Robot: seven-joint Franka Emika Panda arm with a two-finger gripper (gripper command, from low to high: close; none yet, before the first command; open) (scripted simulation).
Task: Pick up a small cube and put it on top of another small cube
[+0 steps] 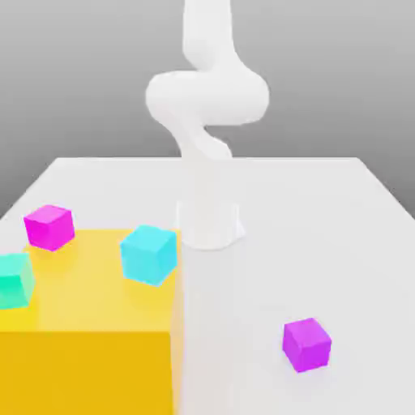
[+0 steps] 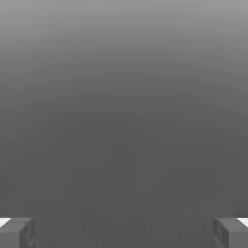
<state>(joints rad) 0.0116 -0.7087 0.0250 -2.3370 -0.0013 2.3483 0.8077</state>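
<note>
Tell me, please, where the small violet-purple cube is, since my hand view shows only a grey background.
Observer: The small violet-purple cube sits alone on the white table, on the exterior view's right.
Operator: Is anything touching it?
Observer: No. It stands well apart from the large yellow block on the exterior view's left.
Operator: Which other cubes are there?
Observer: A cyan cube rests on the yellow block's top, near its right edge. A hot-pink cube and a teal cube lie further to the left.
</note>
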